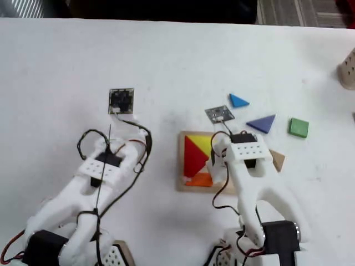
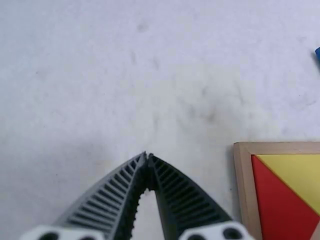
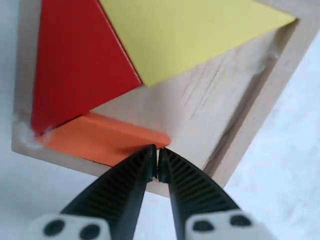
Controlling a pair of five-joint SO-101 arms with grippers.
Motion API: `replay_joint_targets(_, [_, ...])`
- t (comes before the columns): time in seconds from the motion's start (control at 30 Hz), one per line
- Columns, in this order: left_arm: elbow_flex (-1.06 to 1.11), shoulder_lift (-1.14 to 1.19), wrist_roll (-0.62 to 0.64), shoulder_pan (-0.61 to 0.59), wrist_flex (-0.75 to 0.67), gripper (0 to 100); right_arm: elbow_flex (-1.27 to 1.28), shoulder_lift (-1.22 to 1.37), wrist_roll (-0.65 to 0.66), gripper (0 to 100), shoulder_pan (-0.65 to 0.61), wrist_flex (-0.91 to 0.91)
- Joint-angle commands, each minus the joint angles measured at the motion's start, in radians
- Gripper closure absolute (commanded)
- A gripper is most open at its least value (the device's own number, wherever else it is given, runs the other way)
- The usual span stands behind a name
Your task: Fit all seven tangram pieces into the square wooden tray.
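Note:
The square wooden tray (image 1: 181,160) holds a red triangle (image 1: 193,158), a yellow triangle (image 1: 203,143) and an orange piece (image 1: 201,180) along its near rim. In the right wrist view my right gripper (image 3: 155,150) is shut with nothing in it. Its tips are at the end of the orange piece (image 3: 100,140), beside bare tray floor (image 3: 220,95). My left gripper (image 2: 147,157) is shut over the white table, left of the tray's corner (image 2: 242,185). A small blue triangle (image 1: 238,101), a darker blue triangle (image 1: 262,123) and a green square (image 1: 298,127) lie outside.
A tan piece (image 1: 277,160) peeks out from behind the right arm (image 1: 249,152). The left arm (image 1: 105,163) trails black cables towards the tray. A perforated wooden object (image 1: 348,69) stands at the right edge. White table lies open to the far left.

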Motion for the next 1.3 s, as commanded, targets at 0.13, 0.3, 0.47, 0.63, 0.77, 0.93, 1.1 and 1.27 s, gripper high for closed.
replay_joint_targets(0.13, [-0.011, -0.030, -0.012, 0.010, -0.009, 98, -0.026, -0.145, 0.048, 98.1, 0.117, 0.061])
replay_joint_targets(0.3, [-0.011, -0.030, -0.012, 0.013, -0.009, 98, -0.026, -0.246, 0.051, 98.1, 0.232, 0.097])
replay_joint_targets(0.47, [-0.011, -0.030, -0.012, 0.010, -0.009, 98, -0.046, -0.254, 0.051, 98.1, 0.404, 0.097])
replay_joint_targets(0.63, [-0.011, -0.030, -0.012, 0.010, -0.009, 98, -0.069, -0.255, 0.058, 98.0, 0.572, 0.084])
replay_joint_targets(0.77, [-0.011, -0.030, -0.012, 0.010, -0.009, 98, -0.115, -0.255, 0.060, 91.0, 0.647, 0.079])
replay_joint_targets(0.93, [-0.011, -0.030, -0.012, 0.008, -0.009, 98, -0.230, -0.254, 0.060, 86.0, 0.705, 0.131])
replay_joint_targets(1.1, [-0.011, -0.030, -0.012, 0.008, -0.009, 98, -0.316, -0.254, 0.060, 86.2, 0.708, 0.214])
replay_joint_targets(1.27, [-0.011, -0.030, -0.012, 0.008, -0.009, 98, -0.336, -0.249, 0.052, 86.1, 0.702, 0.223])
